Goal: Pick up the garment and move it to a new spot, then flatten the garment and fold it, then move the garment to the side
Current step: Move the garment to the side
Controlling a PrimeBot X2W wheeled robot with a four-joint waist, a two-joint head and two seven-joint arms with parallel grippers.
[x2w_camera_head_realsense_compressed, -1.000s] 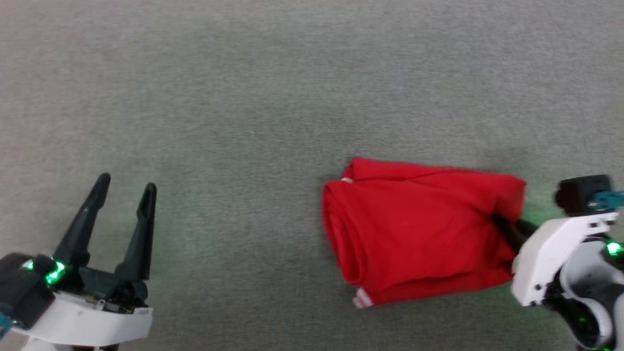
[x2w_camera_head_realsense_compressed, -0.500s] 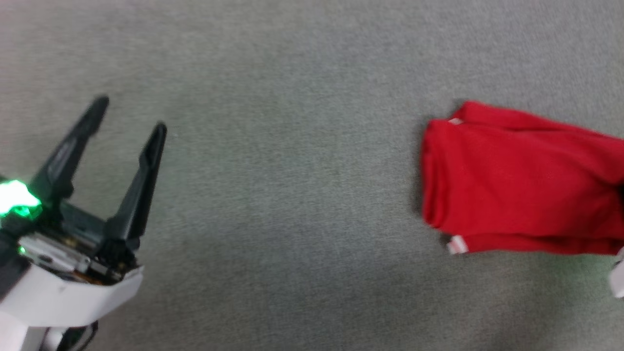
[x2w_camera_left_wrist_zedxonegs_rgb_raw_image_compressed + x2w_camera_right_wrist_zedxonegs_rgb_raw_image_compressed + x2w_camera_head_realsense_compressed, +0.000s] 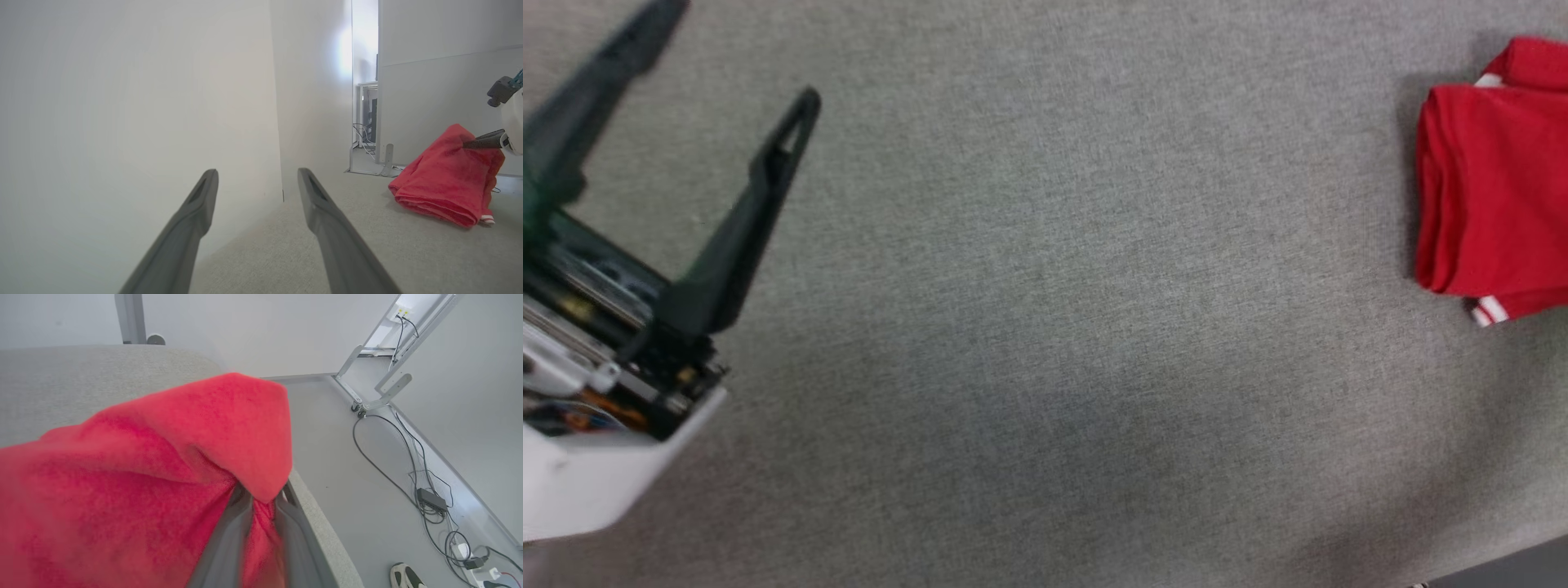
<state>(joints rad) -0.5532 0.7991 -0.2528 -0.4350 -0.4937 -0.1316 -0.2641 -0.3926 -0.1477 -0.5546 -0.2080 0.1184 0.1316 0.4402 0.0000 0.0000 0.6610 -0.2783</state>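
In the head view the left gripper (image 3: 739, 53) stands with its fingers spread wide and empty over the grey tabletop (image 3: 1054, 327), and the folded shirt (image 3: 1494, 171) lies well off to that gripper's right, cut by the picture's edge. A second ago the shirt sat near the middle of this view with the right gripper at its far end. The whole picture has slid since then, but most of the shift is the cloth travelling, not the head turning. The bundle keeps its folded shape, with white trim at the same two corners. From the left wrist, the shirt (image 3: 441, 183) rests on the table beyond and to the right of the open fingers, one end lifted by the right gripper (image 3: 470, 143). From the right wrist, the narrow-set fingers (image 3: 229, 539) pinch a fold of red cloth, which humps over their tips, with the table's edge just beside them and cables (image 3: 408, 465) on the floor beyond. The fold looks finished, so this reads as the last step: carrying the shirt aside.
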